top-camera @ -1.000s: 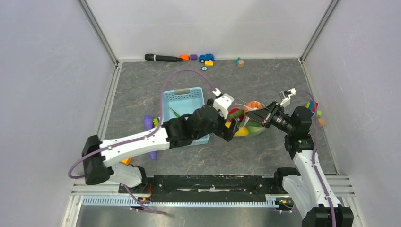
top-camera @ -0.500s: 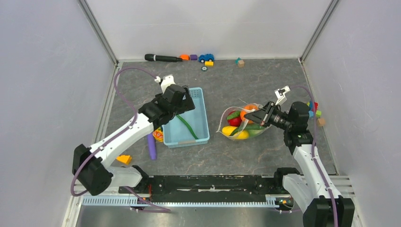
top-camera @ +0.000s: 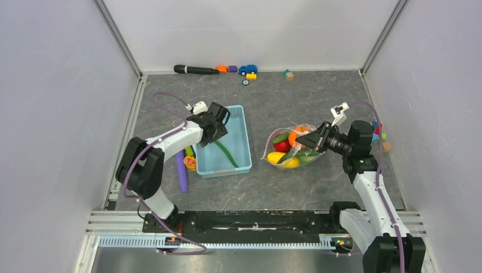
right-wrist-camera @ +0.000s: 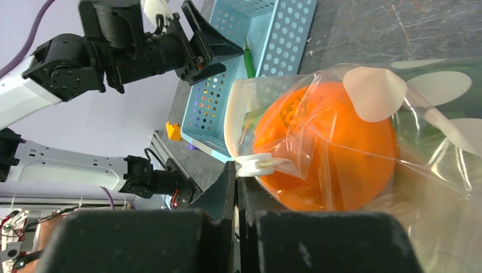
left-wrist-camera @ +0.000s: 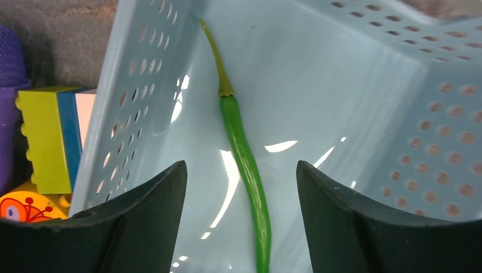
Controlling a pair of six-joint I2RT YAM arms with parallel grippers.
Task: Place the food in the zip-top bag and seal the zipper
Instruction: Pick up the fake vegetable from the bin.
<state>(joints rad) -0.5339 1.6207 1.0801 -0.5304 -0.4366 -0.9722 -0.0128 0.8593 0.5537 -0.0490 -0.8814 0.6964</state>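
The zip-top bag (top-camera: 293, 149) lies right of centre, holding orange (top-camera: 295, 135), red (top-camera: 282, 146), yellow (top-camera: 281, 158) and green (top-camera: 307, 152) food. My right gripper (top-camera: 311, 139) is shut on the bag's mouth edge. In the right wrist view the right gripper (right-wrist-camera: 237, 170) pinches beside the white slider (right-wrist-camera: 256, 165), the zipper (right-wrist-camera: 230, 122) curves open, and the orange piece (right-wrist-camera: 324, 148) fills the bag. My left gripper (top-camera: 219, 128) is open and empty over the light-blue basket (top-camera: 241, 122). In the left wrist view the left gripper (left-wrist-camera: 240, 168) straddles a thin green chili (left-wrist-camera: 244, 153) from above.
The chili (top-camera: 226, 152) lies alone on the basket floor. A purple rod (top-camera: 181, 170) and a yellow-blue block (left-wrist-camera: 54, 136) lie left of the basket. A black microphone (top-camera: 196, 70), a toy car (top-camera: 248, 69) and blocks line the back wall. Coloured blocks (top-camera: 378, 132) sit by the right arm.
My left arm has pulled away from the bag to the left and now hangs over the basket, folded back. The right gripper has kept its hold on the bag.
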